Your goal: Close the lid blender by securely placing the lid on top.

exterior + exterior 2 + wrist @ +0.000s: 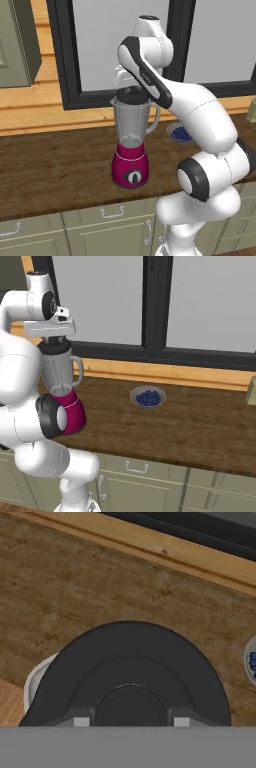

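The blender [131,150] stands on the wooden counter, a magenta base under a clear grey jar [61,373] with a side handle. The black round lid [131,94] sits at the jar's mouth, and I cannot tell whether it is pressed fully home. My gripper [131,89] points straight down from above and is shut on the lid's centre knob. In the hand view the lid [130,662] covers nearly the whole jar, whose pale rim [34,679] peeks out at the left. Both fingertips [80,719] flank the knob, with the gripper [130,716] centred on it.
A pale bowl of blueberries [180,133] [148,398] rests on the counter to the blender's right. A dark window frame [150,311] and wooden sill run behind. A pale boxy object [251,390] sits at the far right edge. Cabinet drawers [112,214] line the front.
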Robot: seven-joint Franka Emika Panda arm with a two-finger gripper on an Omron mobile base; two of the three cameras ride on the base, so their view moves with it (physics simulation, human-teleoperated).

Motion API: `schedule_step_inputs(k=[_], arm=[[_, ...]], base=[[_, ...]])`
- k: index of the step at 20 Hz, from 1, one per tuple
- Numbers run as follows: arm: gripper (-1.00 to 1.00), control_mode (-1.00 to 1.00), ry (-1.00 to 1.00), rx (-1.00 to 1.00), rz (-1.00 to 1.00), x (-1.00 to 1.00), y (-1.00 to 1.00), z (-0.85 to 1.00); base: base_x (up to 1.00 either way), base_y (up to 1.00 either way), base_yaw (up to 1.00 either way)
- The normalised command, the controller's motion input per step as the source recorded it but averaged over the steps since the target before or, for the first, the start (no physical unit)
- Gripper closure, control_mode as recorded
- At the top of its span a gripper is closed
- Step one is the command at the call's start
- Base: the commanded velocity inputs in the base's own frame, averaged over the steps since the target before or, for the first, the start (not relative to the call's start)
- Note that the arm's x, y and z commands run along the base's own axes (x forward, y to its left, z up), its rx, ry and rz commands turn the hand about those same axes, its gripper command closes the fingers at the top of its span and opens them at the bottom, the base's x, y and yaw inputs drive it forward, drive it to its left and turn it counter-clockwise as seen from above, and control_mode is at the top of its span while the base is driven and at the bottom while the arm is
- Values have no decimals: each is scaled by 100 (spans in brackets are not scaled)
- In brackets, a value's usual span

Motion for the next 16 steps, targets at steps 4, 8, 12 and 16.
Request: schedule_step_inputs(k=[4,8,12,16], arm=[[100,-100,0,0,0,0,0,-18],[100,-100,0,0,1,0,4,-13],[100,-100,0,0,2,2,10,-2],[100,-100,-2,0,5,-19,9,-6]], base=[[0,0,0],[0,0,0],[0,0,0],[0,0,0]])
